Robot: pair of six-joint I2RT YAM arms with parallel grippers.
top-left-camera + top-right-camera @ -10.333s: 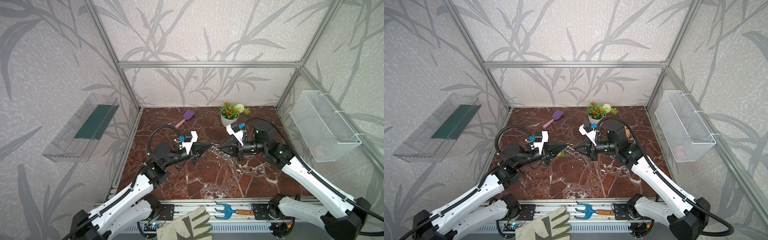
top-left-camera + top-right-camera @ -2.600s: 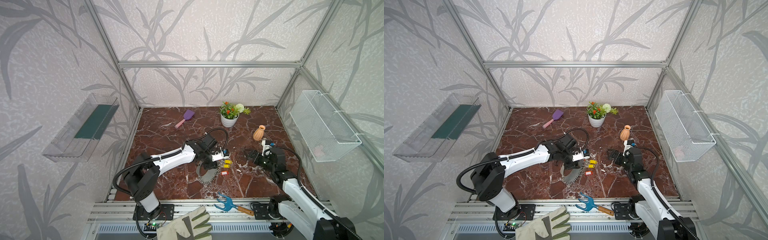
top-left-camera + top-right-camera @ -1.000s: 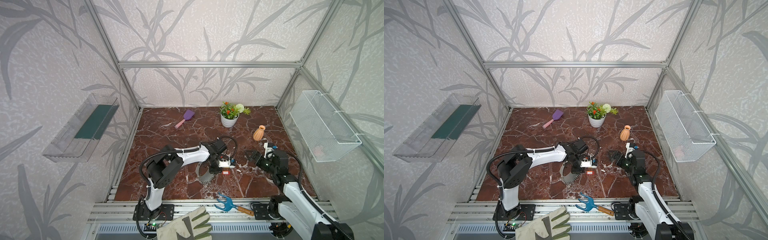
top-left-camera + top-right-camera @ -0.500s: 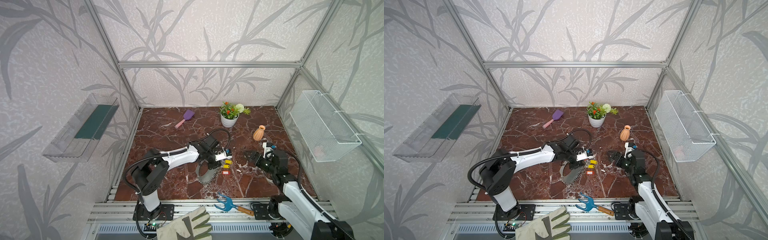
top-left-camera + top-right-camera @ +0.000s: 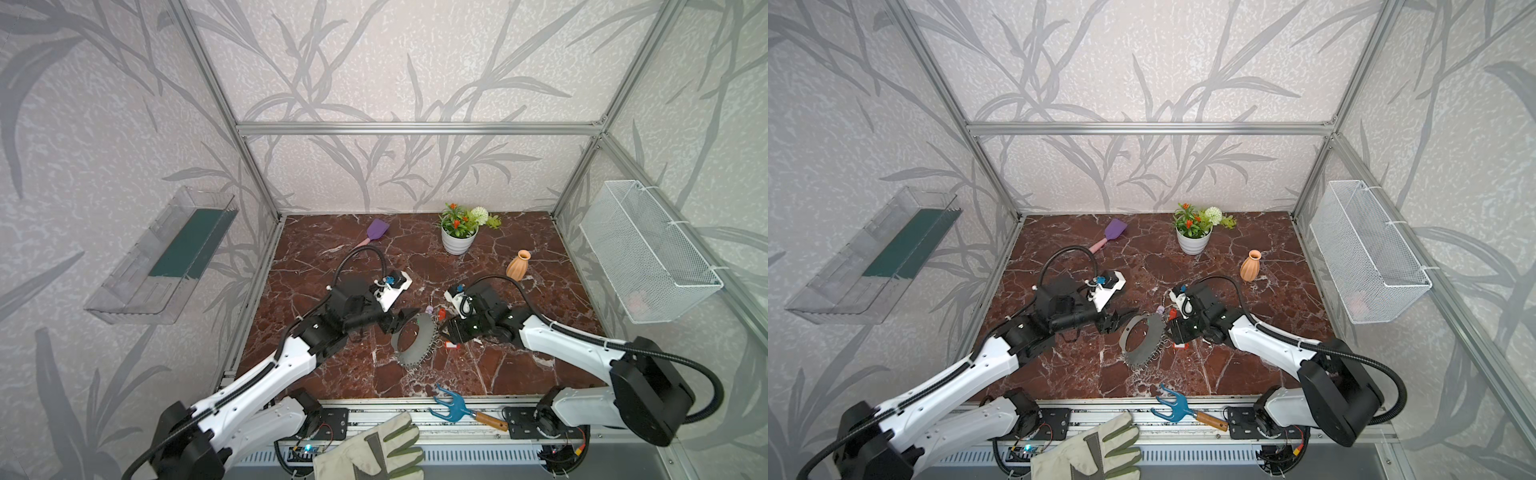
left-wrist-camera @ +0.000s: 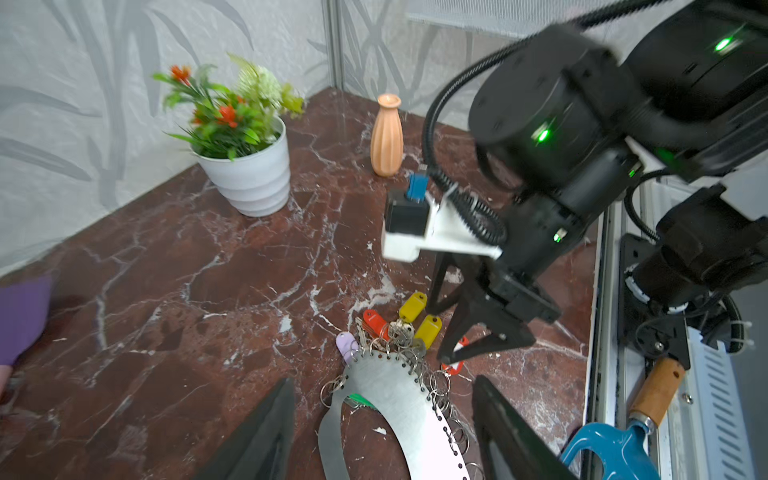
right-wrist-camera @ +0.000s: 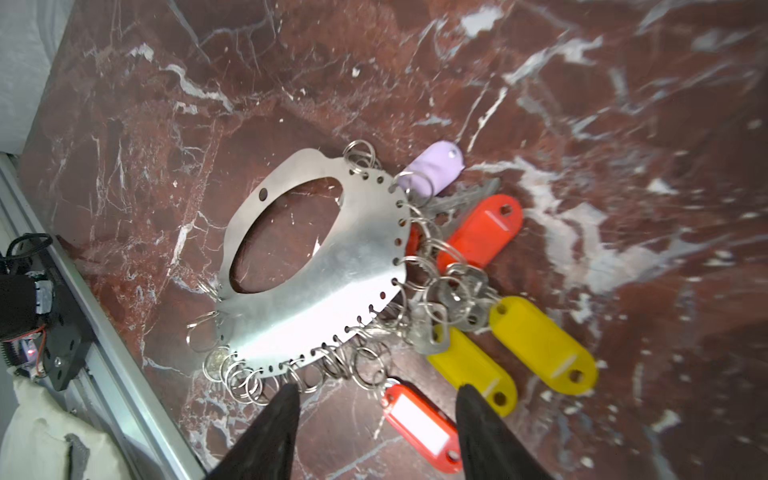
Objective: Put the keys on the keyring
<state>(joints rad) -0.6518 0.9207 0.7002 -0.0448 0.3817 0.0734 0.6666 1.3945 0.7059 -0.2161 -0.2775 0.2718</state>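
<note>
We judge the step in hand to be picking up a red key tag. The keyring [image 5: 415, 345] lies flat on the worktop [image 5: 332, 249] between the arms, the keys [image 7: 465, 291] bunched against its ringed edge and 1 red tag [image 7: 419, 428] just beside that fringe. The right tool [image 7: 376, 386] hangs over this tag, jaws spread and pinching nothing, and the left tool [image 6: 382, 380] hangs spread well above the keyring, gripping nothing. Next, we reckon, the right tool must close on the tag while the left steadies the keyring.
</note>
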